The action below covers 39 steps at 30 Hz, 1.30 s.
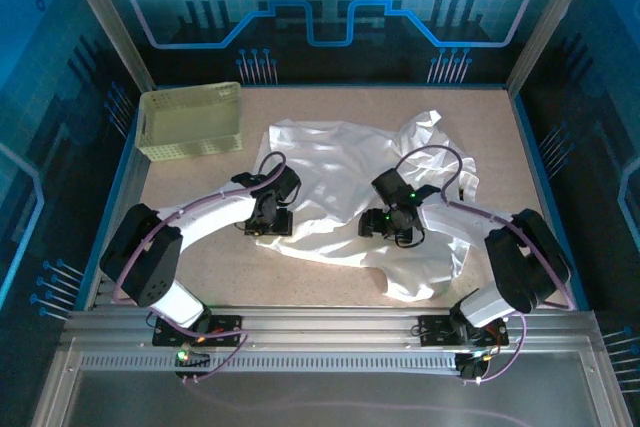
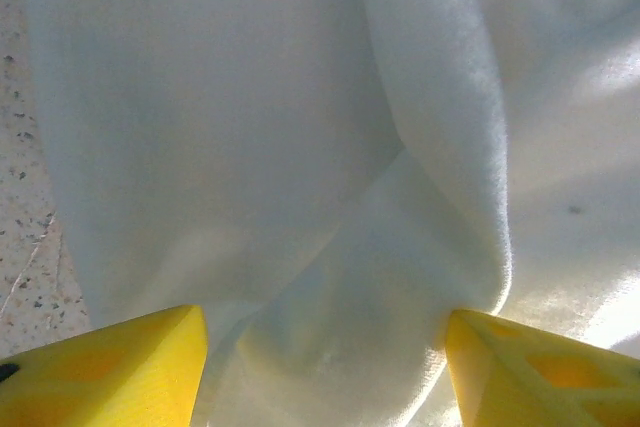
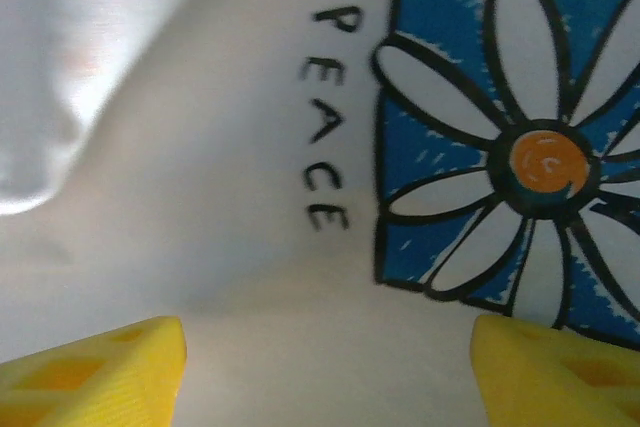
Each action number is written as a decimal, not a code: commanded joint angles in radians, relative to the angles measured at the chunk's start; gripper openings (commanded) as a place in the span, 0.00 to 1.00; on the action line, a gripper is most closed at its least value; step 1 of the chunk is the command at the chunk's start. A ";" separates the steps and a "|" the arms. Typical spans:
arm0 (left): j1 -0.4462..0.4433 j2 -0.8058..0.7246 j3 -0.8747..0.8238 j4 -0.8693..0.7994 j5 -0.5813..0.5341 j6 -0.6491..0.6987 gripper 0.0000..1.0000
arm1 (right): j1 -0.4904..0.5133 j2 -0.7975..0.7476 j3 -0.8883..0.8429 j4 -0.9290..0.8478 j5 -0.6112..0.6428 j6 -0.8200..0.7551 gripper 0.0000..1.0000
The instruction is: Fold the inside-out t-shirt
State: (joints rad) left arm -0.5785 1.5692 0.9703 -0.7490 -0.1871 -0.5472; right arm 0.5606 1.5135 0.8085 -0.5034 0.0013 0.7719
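Nearest us, both arms reach in from the worktop (image 1: 250,282) edge over the t-shirt (image 1: 340,162), elbows bowed outward. The left pincer (image 1: 268,219) points down at the t-shirt's left edge, jaws wide. From its wrist, the yellow fingers (image 2: 110,372) straddle a bunched fold of white cloth, with speckled worktop just left of it. The right pincer (image 1: 392,227) hangs over the t-shirt's middle, jaws wide too, holding nothing. Under it lies the blue daisy print (image 3: 510,147), with the word PEACE (image 3: 325,117) alongside. The t-shirt sprawls rumpled mid-worktop. Beyond its far left corner, standing apart, sits the pale lattice basket (image 1: 190,120).
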 commanded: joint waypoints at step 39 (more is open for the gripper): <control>0.155 -0.191 -0.134 0.007 -0.081 -0.075 0.54 | -0.354 0.005 -0.015 -0.049 0.164 0.007 0.74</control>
State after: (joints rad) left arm -0.4534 1.4437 0.8658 -0.7315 -0.2501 -0.5861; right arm 0.2520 1.5490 0.8165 -0.5087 0.1249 0.7998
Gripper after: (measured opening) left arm 0.539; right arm 0.739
